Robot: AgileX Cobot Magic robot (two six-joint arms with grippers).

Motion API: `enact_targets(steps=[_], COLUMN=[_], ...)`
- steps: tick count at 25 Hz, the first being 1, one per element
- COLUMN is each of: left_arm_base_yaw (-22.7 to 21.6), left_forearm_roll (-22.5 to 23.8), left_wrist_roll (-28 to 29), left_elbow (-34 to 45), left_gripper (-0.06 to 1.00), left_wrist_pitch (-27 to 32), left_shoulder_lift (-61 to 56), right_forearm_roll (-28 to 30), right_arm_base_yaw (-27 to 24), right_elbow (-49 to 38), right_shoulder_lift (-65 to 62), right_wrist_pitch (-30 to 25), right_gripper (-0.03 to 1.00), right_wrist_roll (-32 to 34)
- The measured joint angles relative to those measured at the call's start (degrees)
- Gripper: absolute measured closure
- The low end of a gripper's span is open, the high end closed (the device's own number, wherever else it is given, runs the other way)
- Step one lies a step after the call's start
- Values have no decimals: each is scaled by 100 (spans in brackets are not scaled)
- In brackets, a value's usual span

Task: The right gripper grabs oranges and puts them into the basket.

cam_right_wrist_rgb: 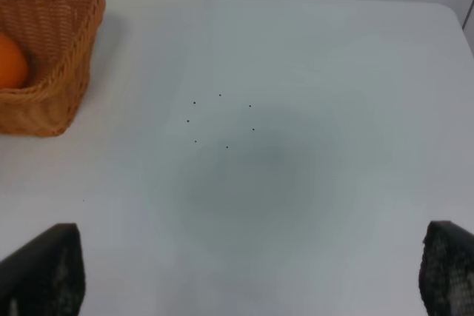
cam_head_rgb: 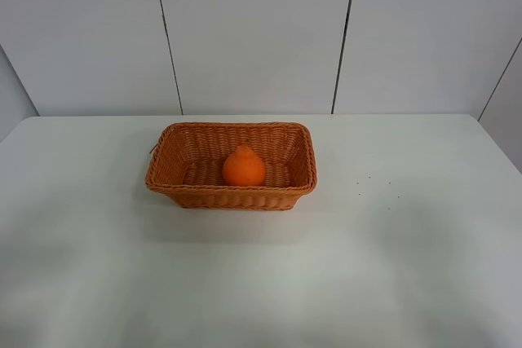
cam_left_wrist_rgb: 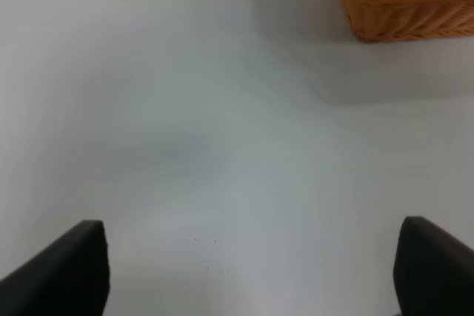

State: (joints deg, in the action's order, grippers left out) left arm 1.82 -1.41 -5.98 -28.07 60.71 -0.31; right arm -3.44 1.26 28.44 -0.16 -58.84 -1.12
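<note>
The orange sits in the basket; both grippers, right and left, spread empty, only fingertips showing.

Right gripper: 2 black fingertips visible, spread wide apart over bare white table, nothing between them. Basket: one woven corner in frame, standing on the table. Orange: partly visible inside the basket. 7 small dark specks on the tabletop beside the basket.

Bright, even light; soft shadows; both wrist views slightly blurred.
</note>
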Motion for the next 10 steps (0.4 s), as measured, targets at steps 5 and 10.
enact_targets(steps=[5, 10], left_arm_base_yaw=[0, 0], left_forearm_roll=[0, 0], left_wrist_roll=[0, 0], left_elbow=[0, 0], left_gripper=[6, 6], left_wrist_pitch=[0, 0], left_shoulder_lift=[0, 0], right_forearm_roll=[0, 0], right_arm_base_yaw=[0, 0], right_elbow=[0, 0], right_shoulder_lift=[0, 0], right_wrist_pitch=[0, 0], right_gripper=[28, 28], right_wrist_roll=[0, 0])
